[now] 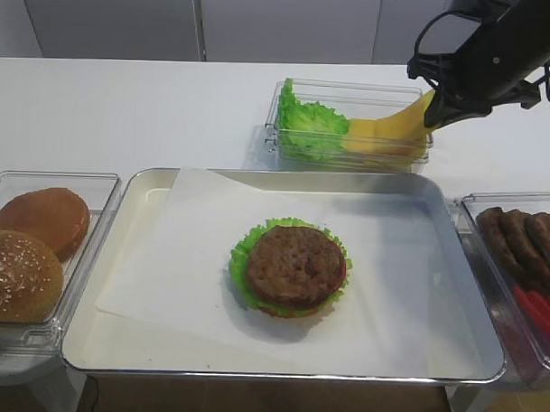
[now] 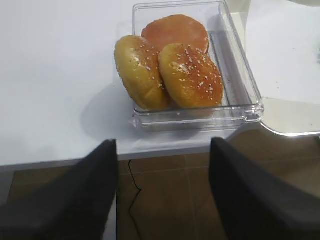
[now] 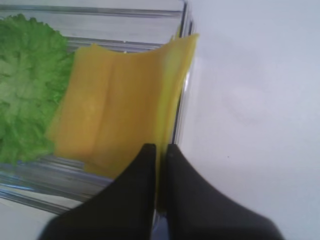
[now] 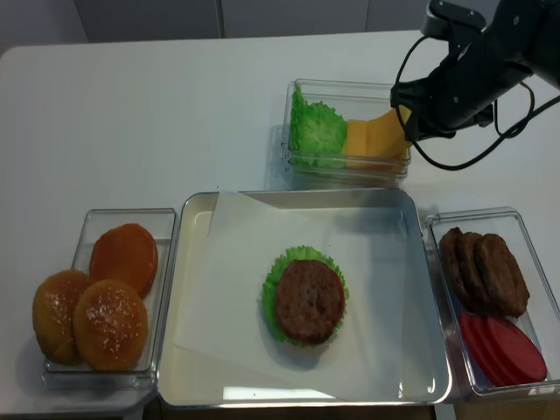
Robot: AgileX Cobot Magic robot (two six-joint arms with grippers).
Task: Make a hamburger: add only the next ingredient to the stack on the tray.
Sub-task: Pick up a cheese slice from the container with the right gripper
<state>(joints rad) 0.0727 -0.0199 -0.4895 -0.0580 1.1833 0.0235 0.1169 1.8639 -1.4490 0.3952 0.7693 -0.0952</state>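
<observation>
Your right gripper [image 3: 160,155] is pinched shut on the edge of the cheese slice [image 3: 120,105], which drapes ahead of it over the rim of the clear bin [image 1: 349,154]. Your left gripper [image 2: 162,165] stands wide, bun bin [image 2: 240,95] just ahead.

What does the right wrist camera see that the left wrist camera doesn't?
Of the two wrist views, only the right shows the right hand pinching the edge of the yellow cheese slice, beside green lettuce in a clear bin. Of the two, only the left shows the open left hand, three buns in their bin, and the tray's corner. Both show the white table.
</observation>
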